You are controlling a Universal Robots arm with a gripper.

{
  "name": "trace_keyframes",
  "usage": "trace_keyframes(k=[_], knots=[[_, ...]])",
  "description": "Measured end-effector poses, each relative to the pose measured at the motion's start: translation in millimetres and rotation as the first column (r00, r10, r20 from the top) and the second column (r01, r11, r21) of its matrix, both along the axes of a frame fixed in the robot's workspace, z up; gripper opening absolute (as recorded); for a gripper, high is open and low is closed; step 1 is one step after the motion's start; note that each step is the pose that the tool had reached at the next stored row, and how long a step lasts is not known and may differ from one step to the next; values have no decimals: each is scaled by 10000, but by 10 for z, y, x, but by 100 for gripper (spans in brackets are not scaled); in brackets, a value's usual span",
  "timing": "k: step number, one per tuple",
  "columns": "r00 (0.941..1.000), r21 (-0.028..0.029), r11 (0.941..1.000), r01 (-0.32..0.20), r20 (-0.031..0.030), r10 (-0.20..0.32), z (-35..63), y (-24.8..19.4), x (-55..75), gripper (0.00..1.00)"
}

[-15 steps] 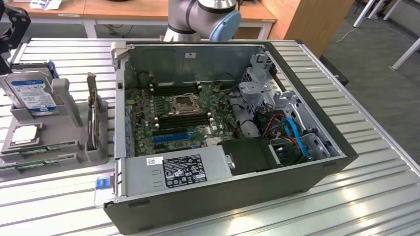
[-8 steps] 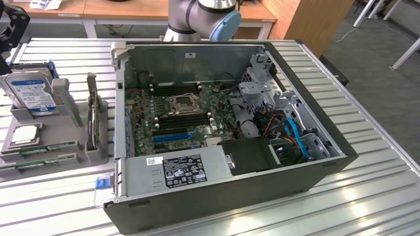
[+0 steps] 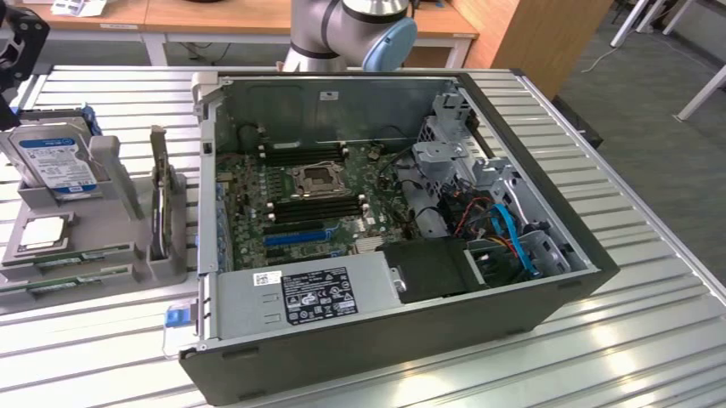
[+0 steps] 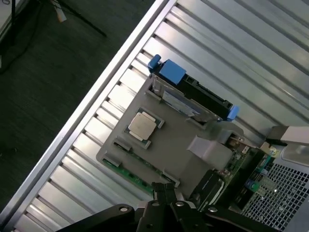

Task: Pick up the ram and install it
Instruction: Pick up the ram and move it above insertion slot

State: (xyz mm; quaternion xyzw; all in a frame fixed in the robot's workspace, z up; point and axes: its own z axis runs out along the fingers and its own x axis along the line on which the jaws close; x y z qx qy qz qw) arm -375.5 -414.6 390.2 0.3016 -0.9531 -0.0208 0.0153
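Note:
The ram (image 3: pixel 68 255) is a thin green stick standing on edge in the grey holder tray (image 3: pixel 114 255) at the exterior view's left, with a second green stick (image 3: pixel 57 286) beside it. In the wrist view one ram stick (image 4: pixel 129 175) runs along the tray's (image 4: pixel 174 140) edge. My gripper (image 4: pixel 164 191) hangs above the tray, shut, with nothing between its fingers. It appears as a black shape (image 3: pixel 16 51) at the exterior view's upper left, well above the ram. The open computer case (image 3: pixel 533 289) lies in the middle, its black memory slots (image 3: pixel 318 208) beside the processor socket.
The tray also holds a hard drive (image 3: pixel 51 161) in a blue carrier (image 4: pixel 171 72), a loose processor chip (image 4: pixel 142 125) and an upright card (image 3: pixel 165 204). The arm's base (image 3: pixel 340 30) stands behind the case. A power supply (image 3: pixel 306 293) fills the case's near end. The table is ribbed metal.

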Motion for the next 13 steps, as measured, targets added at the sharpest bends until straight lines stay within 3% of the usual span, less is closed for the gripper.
trace_keyframes(k=[7,13], knots=[[9939,18,9939,-1105,1,1105,0,0,0,10],[9787,29,9787,-2053,3,2053,0,0,0,10]])
